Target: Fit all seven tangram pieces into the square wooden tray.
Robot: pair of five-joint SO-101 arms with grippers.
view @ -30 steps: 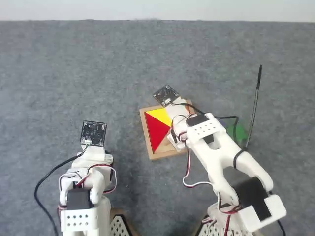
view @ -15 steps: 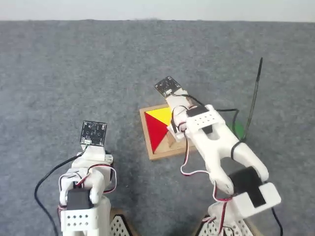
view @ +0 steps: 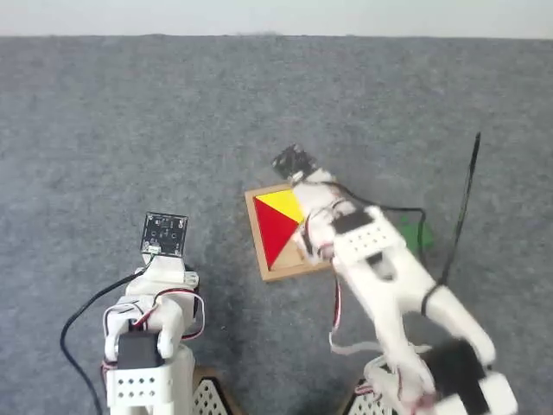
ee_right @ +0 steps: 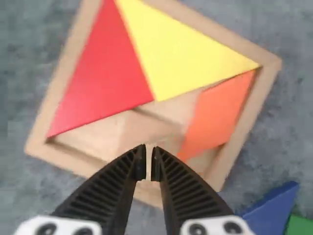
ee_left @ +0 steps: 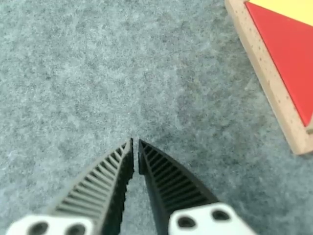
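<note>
left hand [ee_left: 135, 147], pressed together, hovers over the grey tabletop [ee_left: 73, 58]. right hand [ee_right: 147, 156], also pressed together, hangs above bare wood in the tray [ee_right: 54, 100], beside its red piece [ee_right: 102, 83], yellow piece [ee_right: 171, 54] and orange piece [ee_right: 215, 117]. blue piece [ee_right: 269, 205] and green piece [ee_right: 301, 225] lie outside.

Probably a robotics lab: two arms [view: 149, 337] stand on grey felt [view: 130, 104], wires [view: 79, 313] trailing, with a pale wall [view: 276, 17] beyond the felt.

— What was hidden in the high view?
— The right part of the wooden tray [view: 257, 235] was covered by the blurred right arm [view: 380, 259]; the green piece [view: 410, 235] was partly concealed.
— And cut off?
— The blue piece [ee_right: 274, 208] was clipped by the right wrist view's edge.
</note>
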